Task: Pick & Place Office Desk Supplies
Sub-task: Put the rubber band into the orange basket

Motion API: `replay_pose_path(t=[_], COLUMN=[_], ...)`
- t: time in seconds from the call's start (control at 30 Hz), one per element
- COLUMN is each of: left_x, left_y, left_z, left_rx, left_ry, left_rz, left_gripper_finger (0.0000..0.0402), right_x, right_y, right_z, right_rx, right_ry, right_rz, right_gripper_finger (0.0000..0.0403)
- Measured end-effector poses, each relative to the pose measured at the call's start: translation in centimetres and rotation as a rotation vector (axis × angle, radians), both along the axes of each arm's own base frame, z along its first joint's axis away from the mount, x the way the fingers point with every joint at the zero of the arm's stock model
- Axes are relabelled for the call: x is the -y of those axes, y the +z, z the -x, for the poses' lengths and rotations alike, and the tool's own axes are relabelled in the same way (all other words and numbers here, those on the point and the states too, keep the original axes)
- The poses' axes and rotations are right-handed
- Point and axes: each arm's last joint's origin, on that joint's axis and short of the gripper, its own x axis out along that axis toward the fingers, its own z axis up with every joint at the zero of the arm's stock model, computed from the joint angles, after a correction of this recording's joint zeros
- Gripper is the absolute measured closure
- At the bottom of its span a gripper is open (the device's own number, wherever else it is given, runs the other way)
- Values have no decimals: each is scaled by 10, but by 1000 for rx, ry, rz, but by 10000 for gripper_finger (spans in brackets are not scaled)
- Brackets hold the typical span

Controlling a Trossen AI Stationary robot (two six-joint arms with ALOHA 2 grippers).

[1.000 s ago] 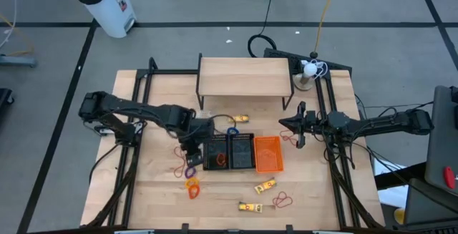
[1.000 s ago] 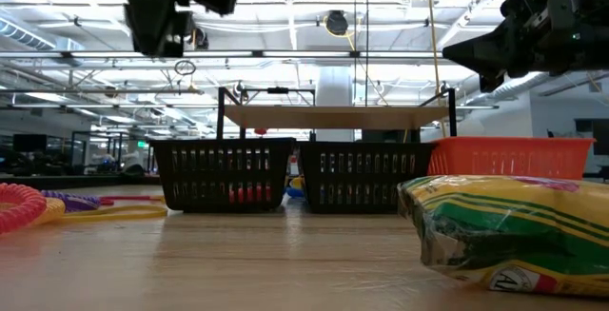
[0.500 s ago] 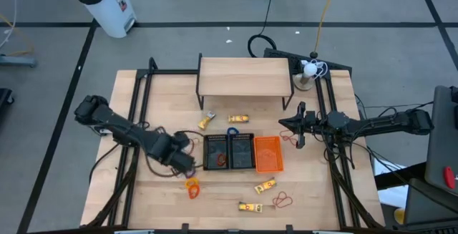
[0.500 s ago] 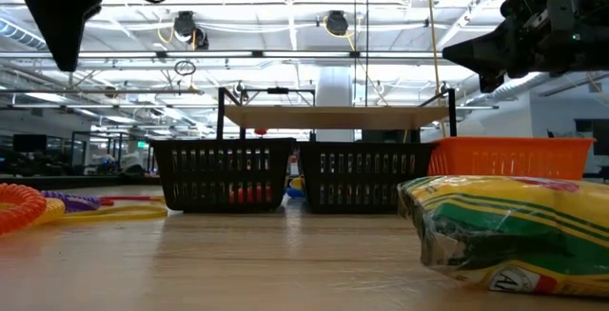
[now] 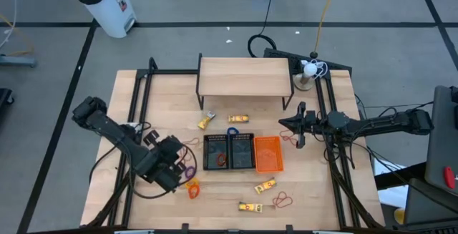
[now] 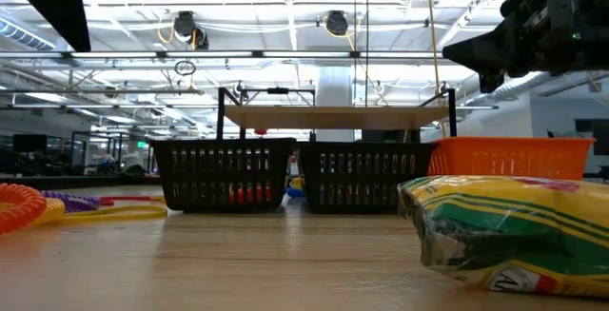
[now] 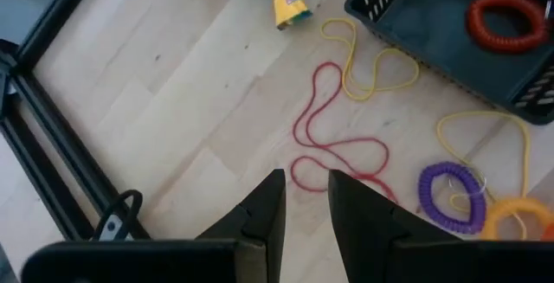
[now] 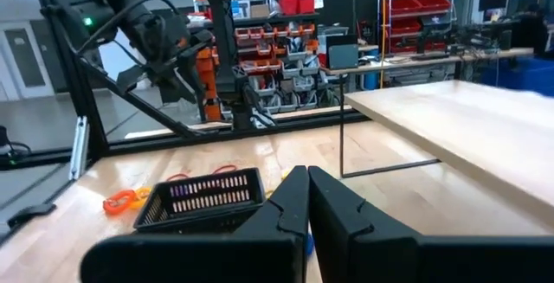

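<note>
**Left hand raised over the bands, right hand parked**

From above: left arm stretched from the left edge toward the near-left of the surface [image 5: 164, 91], left hand [image 5: 174, 168] just left of the black baskets [image 5: 229, 152] and close beside the purple coil [image 5: 189, 171] and orange coil [image 5: 192, 187]. Right arm reaching in from the right, right hand [image 5: 295, 124] right of the orange basket [image 5: 268, 154]. Yellow oblong pieces [image 5: 250, 207] scattered near and far of the baskets.

From table height: only a dark corner of the left arm at upper left; right arm raised at upper right.

Left wrist: fingers [image 7: 264, 214] slightly parted, gripping nothing, directly above a red band loop [image 7: 333, 144]; yellow loops [image 7: 372, 58] beyond.

Right wrist: fingers [image 8: 290, 205] pressed together, empty.
</note>
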Motion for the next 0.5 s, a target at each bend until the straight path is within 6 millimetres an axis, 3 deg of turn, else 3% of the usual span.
replay_pose_path(t=[0.1,0.2,0.3,0.4,0.5], left_x=[2,2,1,1,2], left_y=[1,2,2,2,2], left_z=[1,0,-1,-1,-2], left_rx=[45,76,104,109,114], left_ry=[-20,-34,-42,-44,-44], left_rz=[-44,-79,-112,-114,-110], left_gripper_finger=[309,309,309,309,309], right_x=[1,3,0,-7,-15], right_y=[-12,-2,16,48,75], right_z=[-1,-5,-14,-25,-30], right_rx=[-218,-399,-424,-398,-540], right_ry=[-52,-116,-69,16,20], right_rz=[-31,-61,-74,-63,-56], right_gripper_finger=[403,403,403,403,403])
